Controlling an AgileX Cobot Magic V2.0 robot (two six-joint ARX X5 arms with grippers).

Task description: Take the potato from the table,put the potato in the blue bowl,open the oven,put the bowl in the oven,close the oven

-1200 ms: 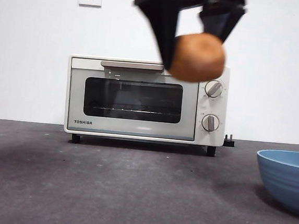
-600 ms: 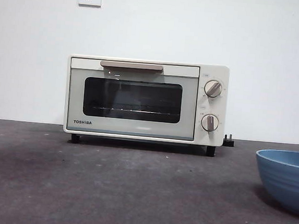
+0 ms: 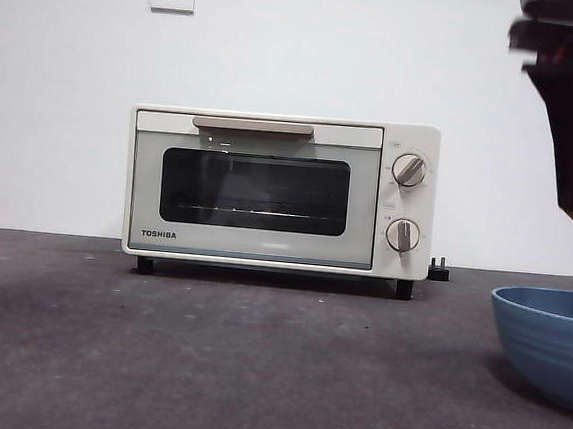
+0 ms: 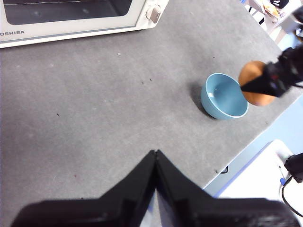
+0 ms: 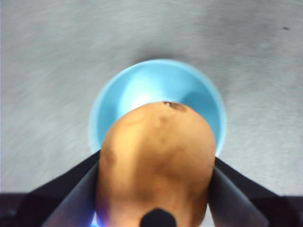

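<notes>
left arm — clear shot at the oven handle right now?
Probably yes. The left gripper waits with fingers shut above bare table, and nothing lies between it and the oven; its handle is unobstructed. The right gripper, holding the potato, is off over the blue bowl.

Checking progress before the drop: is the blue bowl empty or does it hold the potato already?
Empty. The blue bowl shows a bare inside; the potato is clamped in the right gripper above it.
</notes>
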